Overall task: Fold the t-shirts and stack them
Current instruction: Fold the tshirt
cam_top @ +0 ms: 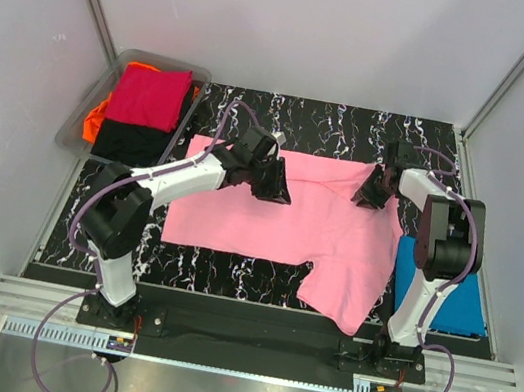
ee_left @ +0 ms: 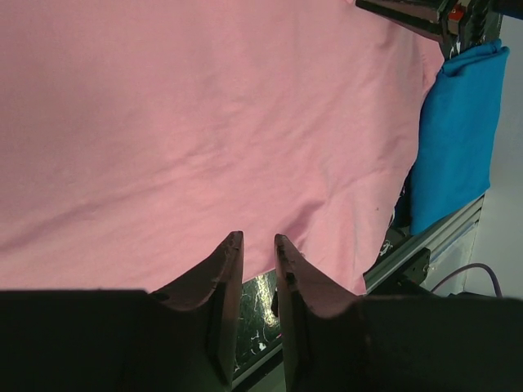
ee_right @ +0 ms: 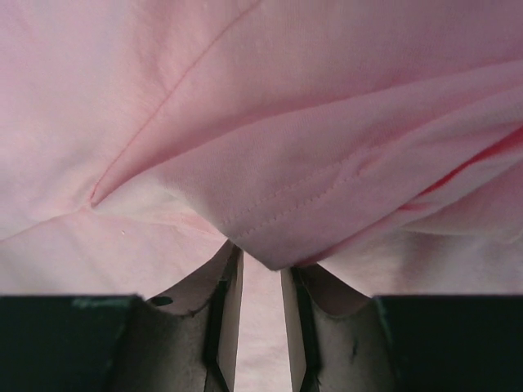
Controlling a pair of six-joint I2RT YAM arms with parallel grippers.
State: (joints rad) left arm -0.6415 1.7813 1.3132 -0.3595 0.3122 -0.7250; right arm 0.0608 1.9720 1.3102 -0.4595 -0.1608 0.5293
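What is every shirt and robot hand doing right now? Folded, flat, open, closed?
pink t-shirt, spread on the table, not yet folded, near-right part rumpled.
blue t-shirt, folded, at the table's right side.
crimson t-shirt, folded, in the bin.
black t-shirt, folded, in the bin.
orange t-shirt, in the bin, mostly hidden.
left gripper, jaws nearly together above the pink t-shirt's middle; grip unclear.
right gripper, part open around a fold of the pink t-shirt.

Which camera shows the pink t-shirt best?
Top external: the pink t-shirt lies spread out, nearly whole outline visible. Left wrist shows a broad patch; right wrist only close-up folds and a seam.
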